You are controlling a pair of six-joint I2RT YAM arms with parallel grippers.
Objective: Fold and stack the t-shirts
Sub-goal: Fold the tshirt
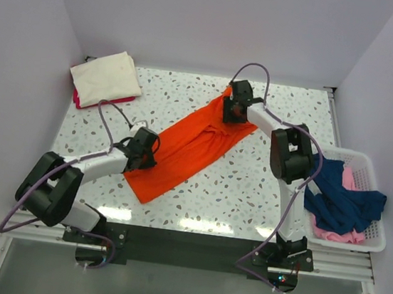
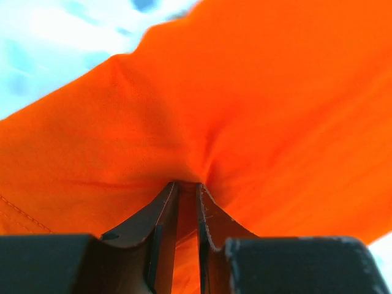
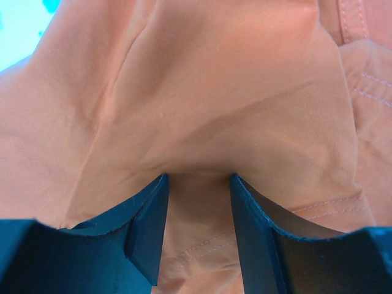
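Observation:
A bright orange t-shirt lies in a long diagonal band across the speckled table. My left gripper sits at the band's lower left part. In the left wrist view that gripper is shut on a pinched fold of the orange cloth. My right gripper is at the shirt's upper right end. In the right wrist view its jaws stand apart, pressed down onto the cloth, which lies loose between them. A folded cream t-shirt rests on a magenta one at the back left.
A white lattice basket stands at the table's right edge, holding a navy blue shirt and a pale pink one. White walls close in the table on three sides. The right arm's elbow rises near the basket.

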